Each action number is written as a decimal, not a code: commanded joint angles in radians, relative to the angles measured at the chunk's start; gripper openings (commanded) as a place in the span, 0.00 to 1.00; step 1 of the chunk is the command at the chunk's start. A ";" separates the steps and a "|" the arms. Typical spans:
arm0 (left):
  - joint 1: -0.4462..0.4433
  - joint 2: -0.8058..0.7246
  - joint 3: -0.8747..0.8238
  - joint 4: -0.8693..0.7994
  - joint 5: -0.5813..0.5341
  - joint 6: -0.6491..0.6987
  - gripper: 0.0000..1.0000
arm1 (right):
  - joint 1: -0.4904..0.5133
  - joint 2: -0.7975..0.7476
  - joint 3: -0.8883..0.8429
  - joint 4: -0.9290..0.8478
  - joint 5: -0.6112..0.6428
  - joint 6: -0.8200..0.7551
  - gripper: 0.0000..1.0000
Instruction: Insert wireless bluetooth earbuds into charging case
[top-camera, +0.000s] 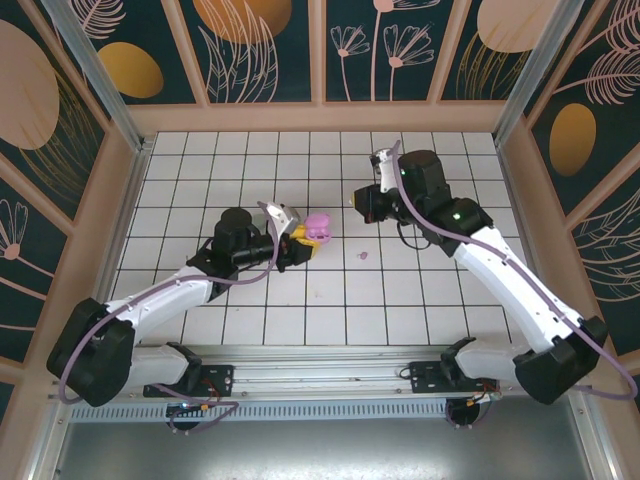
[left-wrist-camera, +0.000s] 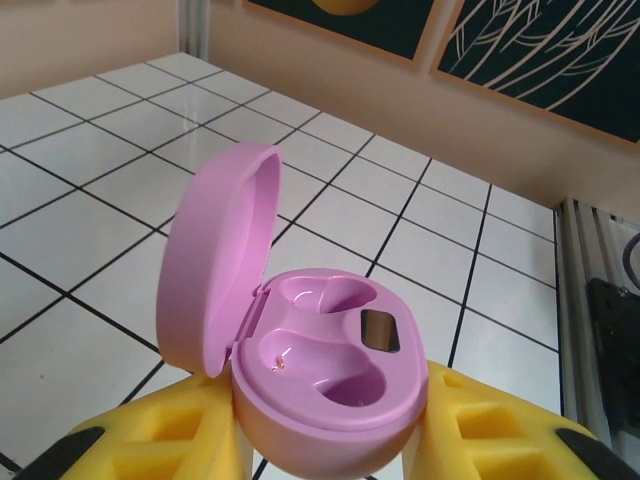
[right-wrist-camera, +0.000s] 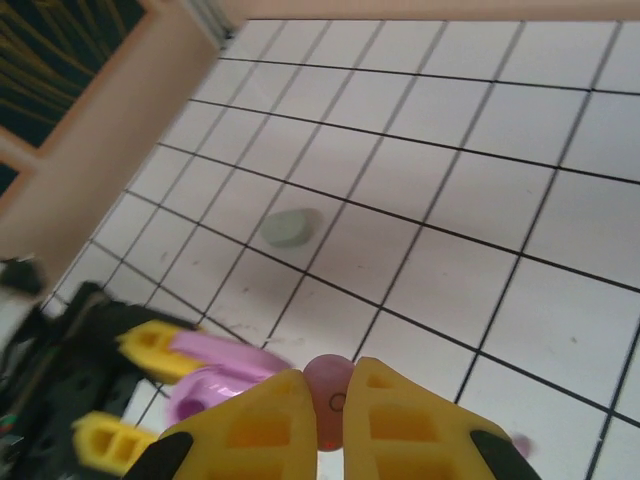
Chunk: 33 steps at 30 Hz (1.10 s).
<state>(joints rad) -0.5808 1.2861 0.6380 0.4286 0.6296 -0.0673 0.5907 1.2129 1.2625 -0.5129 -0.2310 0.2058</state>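
Gaping upward, pink charging case (left-wrist-camera: 330, 400)

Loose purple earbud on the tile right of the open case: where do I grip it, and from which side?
Pinch the loose purple earbud across its rounded body, coming straight down from above. It lies low and alone on the flat table, so a side approach would probably only nudge it. The right gripper is shut on another bud.

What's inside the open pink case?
Nothing sits in it yet. The pink case shows two empty hollows, a small dark shiny window and tiny gold pins. The near hollow's deepest part is hidden behind the rim.
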 joint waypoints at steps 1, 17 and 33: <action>-0.002 0.019 0.040 0.082 0.056 0.013 0.34 | 0.033 -0.021 -0.029 0.015 -0.033 -0.055 0.09; -0.002 0.016 -0.028 0.237 0.005 0.002 0.33 | 0.143 0.100 -0.021 0.106 -0.115 0.015 0.08; -0.002 0.002 -0.044 0.261 -0.080 0.026 0.34 | 0.175 0.158 -0.020 0.112 -0.044 0.058 0.07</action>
<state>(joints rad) -0.5808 1.3106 0.6064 0.6430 0.5606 -0.0586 0.7555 1.3552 1.2339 -0.4221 -0.3012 0.2462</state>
